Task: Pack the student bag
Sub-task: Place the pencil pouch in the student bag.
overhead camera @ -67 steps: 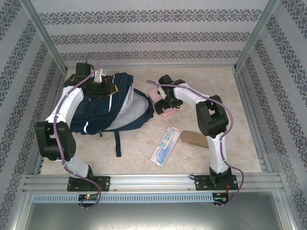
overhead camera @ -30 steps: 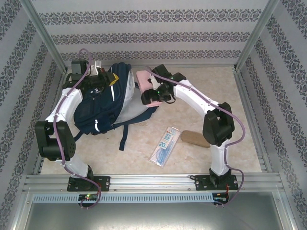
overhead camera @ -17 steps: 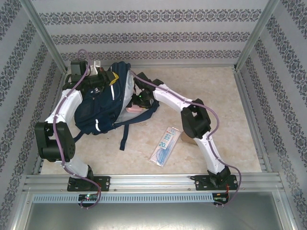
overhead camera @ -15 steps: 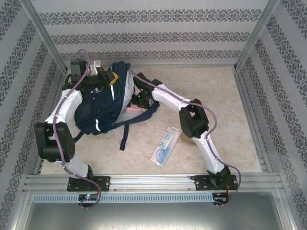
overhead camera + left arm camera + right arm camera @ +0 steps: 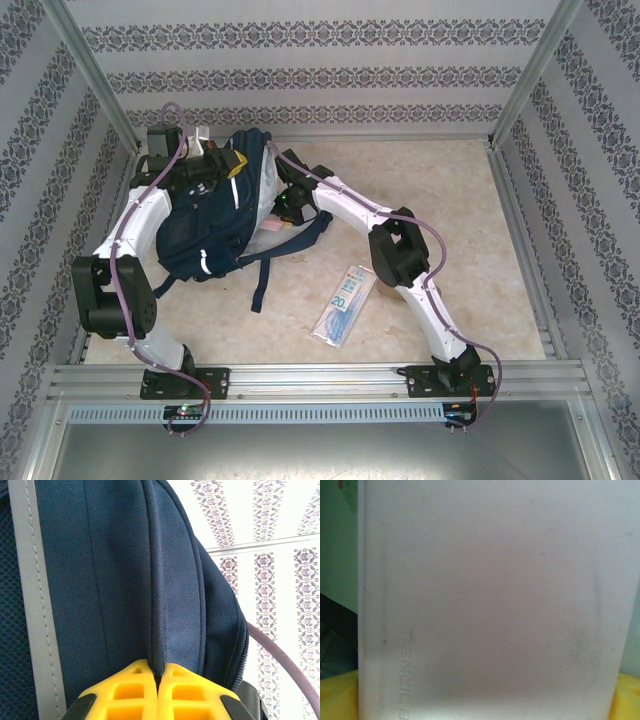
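Observation:
The student bag [image 5: 205, 225] is navy blue and stands tilted at the back left, its mouth facing right. My left gripper [image 5: 232, 165] is shut on a fold of its top fabric [image 5: 159, 680] and holds it up. The bag's cloth and a grey stripe [image 5: 125, 580] show close in the left wrist view. My right gripper [image 5: 283, 205] reaches into the bag's mouth. A pale pink pencil box [image 5: 490, 595] lies between its yellow fingertips [image 5: 337, 695]. Whether they still press on it I cannot make out. A pink edge of the pencil box [image 5: 272, 226] peeks from the opening.
A clear sleeve with blue print [image 5: 343, 303] lies on the table in front of the bag, left of the right arm's elbow. A dark bag strap [image 5: 258, 285] trails toward the near edge. Aluminium frame posts and patterned walls close in the table.
My right arm has carried the pink pencil box left from the open table and into the bag's mouth. The left gripper has kept its hold on the bag's top.

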Robot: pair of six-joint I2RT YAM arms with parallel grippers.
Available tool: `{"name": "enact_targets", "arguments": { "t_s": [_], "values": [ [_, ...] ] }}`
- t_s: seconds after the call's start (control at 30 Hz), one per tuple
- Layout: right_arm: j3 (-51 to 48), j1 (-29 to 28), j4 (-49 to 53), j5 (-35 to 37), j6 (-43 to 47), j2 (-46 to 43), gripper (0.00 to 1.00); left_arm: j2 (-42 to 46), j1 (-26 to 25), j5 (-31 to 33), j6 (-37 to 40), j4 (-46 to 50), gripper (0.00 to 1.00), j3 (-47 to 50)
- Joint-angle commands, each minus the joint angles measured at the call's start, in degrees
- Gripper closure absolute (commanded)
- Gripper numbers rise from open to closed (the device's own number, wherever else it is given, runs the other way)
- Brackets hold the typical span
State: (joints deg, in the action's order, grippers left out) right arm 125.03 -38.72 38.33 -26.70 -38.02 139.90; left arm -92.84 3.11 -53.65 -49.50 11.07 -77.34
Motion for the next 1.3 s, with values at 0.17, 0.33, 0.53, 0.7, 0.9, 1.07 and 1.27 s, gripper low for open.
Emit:
{"name": "enact_targets", "arguments": {
  "t_s": [0.17,0.33,0.53,0.7,0.9,1.07,1.27],
  "values": [
    [-8.09,1.84,-8.05,-8.14,-4.31,-6.61,0.02,1.04,-0.13,-4.83,3.88,-1.47,1.00,-2.58],
    [-11.00,1.68,-8.78,-5.48,-2.74,-10.80,0.02,0.84,-0.13,-4.37,5.12,-0.24,1.00,-2.81],
    [-3.31,-0.49,7.57,9.65,7.83,-11.52,0.02,0.28,-0.09,-4.18,5.03,-0.53,1.00,-2.79],
    [-8.43,-0.28,7.23,12.43,8.76,-13.91,0.02,-0.11,-0.11,-4.31,4.84,-0.72,1.00,-3.03],
    [-6.65,-1.65,14.22,22.06,11.91,-12.76,0.02,-0.09,-0.13,-4.17,5.28,-0.03,1.00,-2.90],
    [-5.98,-1.69,19.95,28.21,11.89,-11.37,0.02,0.03,-0.13,-3.93,5.28,-0.09,1.00,-2.98],
    [-10.17,-1.68,19.61,38.06,12.01,-15.69,0.02,0.35,-0.13,-3.44,6.01,0.99,1.00,-2.74]
  ]
}}
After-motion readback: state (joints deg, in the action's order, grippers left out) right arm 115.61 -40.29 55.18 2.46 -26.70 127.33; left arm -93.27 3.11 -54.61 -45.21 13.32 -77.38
